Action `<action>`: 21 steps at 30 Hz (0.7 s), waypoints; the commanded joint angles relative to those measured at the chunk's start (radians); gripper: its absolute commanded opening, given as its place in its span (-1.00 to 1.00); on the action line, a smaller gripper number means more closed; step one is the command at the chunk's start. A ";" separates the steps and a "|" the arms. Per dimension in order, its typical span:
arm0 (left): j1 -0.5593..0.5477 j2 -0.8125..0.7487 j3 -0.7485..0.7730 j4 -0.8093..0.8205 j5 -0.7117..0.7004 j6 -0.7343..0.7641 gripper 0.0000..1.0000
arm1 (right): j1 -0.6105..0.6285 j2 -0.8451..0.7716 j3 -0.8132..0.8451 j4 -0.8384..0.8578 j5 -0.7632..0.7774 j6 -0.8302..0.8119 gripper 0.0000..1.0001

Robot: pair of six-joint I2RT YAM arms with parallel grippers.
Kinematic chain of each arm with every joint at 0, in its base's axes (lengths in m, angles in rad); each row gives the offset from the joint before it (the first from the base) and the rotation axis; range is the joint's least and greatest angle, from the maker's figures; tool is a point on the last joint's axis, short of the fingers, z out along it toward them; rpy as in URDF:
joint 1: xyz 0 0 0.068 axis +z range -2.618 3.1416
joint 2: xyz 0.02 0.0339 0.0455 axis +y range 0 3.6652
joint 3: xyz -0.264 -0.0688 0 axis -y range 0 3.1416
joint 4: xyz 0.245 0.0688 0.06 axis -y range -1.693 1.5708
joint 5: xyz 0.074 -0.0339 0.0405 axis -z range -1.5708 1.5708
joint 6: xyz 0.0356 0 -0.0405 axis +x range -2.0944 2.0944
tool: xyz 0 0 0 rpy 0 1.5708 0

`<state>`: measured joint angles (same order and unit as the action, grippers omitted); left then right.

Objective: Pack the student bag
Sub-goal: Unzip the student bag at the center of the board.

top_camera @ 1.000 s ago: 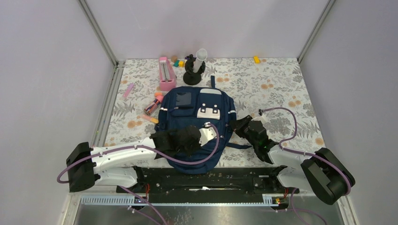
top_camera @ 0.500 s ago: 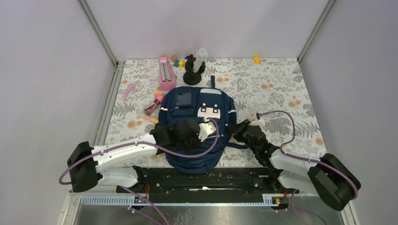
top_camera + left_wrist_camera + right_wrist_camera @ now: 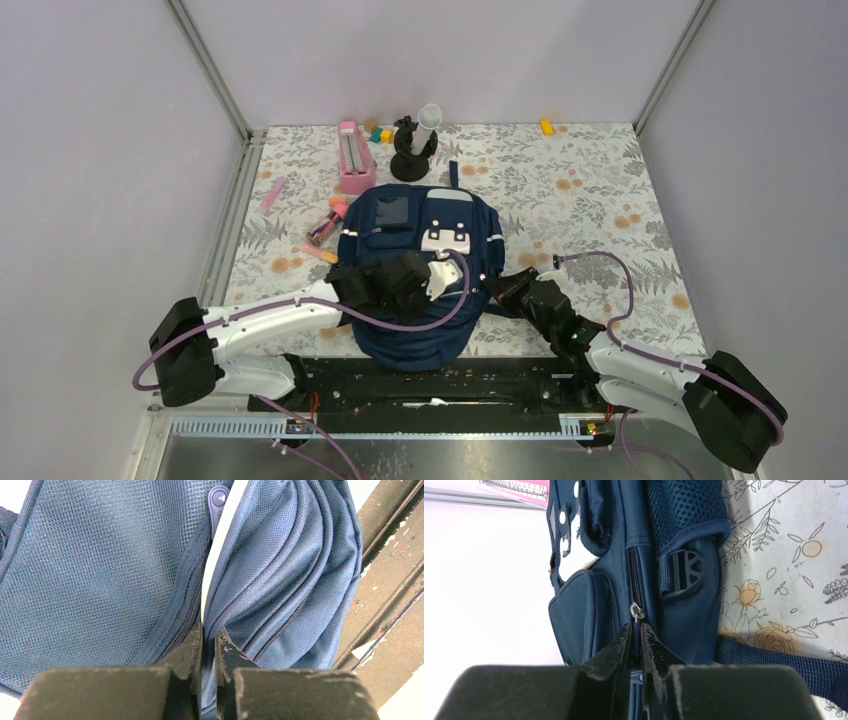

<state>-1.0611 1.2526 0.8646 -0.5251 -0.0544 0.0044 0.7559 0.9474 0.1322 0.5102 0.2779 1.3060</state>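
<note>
Navy student bag [image 3: 420, 337], seemingly flat, front-up

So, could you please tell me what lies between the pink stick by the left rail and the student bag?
A cluster of colourful pens, in the top view.

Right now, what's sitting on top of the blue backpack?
The left gripper, shut, rests on the front of the backpack, with its purple cable looping over it. The right gripper pinches a zip pull at the side. Whatever lies beneath the left gripper is covered.
</note>
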 commanded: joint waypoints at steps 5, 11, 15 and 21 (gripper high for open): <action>0.039 0.016 0.075 0.103 0.007 -0.046 -1.00 | 0.047 -0.105 -0.029 -0.135 -0.004 0.068 -1.00; 0.044 0.063 0.119 0.100 0.009 -0.034 -1.00 | 0.067 -0.185 -0.024 -0.198 -0.018 0.089 -1.00; 0.050 0.111 0.180 0.105 0.009 -0.035 -1.00 | 0.073 -0.250 -0.025 -0.246 -0.032 0.111 -1.00; 0.063 0.184 0.253 0.124 0.035 -0.056 -1.00 | 0.088 -0.382 0.014 -0.402 0.000 0.090 -1.00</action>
<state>-1.0313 1.4090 1.0222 -0.5827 0.0013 -0.0200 0.8082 0.6308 0.1154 0.2260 0.2947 1.3903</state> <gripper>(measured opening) 0.047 0.149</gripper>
